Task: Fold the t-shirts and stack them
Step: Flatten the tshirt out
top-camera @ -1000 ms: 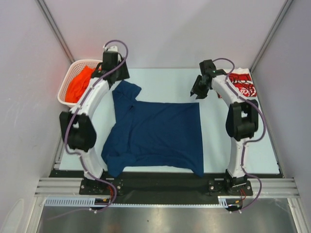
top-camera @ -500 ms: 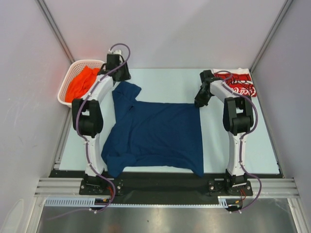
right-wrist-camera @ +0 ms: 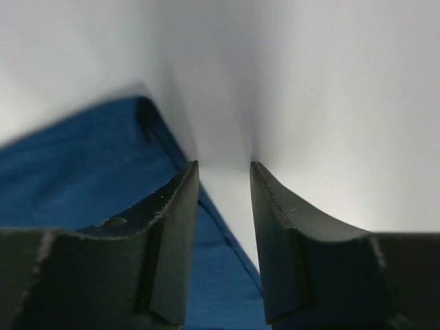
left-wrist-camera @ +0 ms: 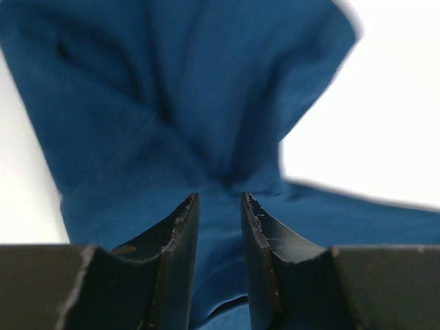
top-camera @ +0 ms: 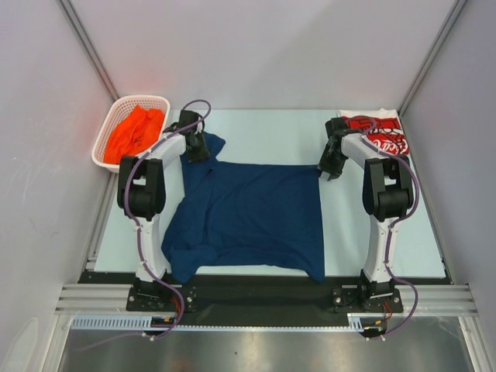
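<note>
The left claw (top-camera: 195,149) is down on the navy blue t-shirt (top-camera: 248,217), at the sleeve on the shirt's far left. In its wrist view the left claw (left-wrist-camera: 218,198) has its two dark fingers (left-wrist-camera: 180,237) drawn in to a narrow gap. The navy cloth (left-wrist-camera: 172,89) fills the space below and ahead of them. Creases in the cloth run together just in front of the tips. Whether a fold is actually pinched between the jaws cannot be told from here. The pale table (left-wrist-camera: 385,124) shows ahead and to the right of the tips.

The right claw (top-camera: 328,169) sits at the shirt's far right corner, with the body of the shirt spreading away to its left and back toward the arm bases. In its wrist view the right claw (right-wrist-camera: 223,165) is partly open, with bare table (right-wrist-camera: 309,103) visible between the tips. The shirt's edge (right-wrist-camera: 69,179) lies under its left finger (right-wrist-camera: 172,240) and crosses the lower part of the gap, but nothing is clamped.

Just to the right of the right claw, and a little farther out, lies the red Coca-Cola t-shirt (top-camera: 384,139), folded on the table's far right corner. To the left of the left claw the orange t-shirt (top-camera: 136,132) is heaped in the white lattice basket (top-camera: 99,151).
</note>
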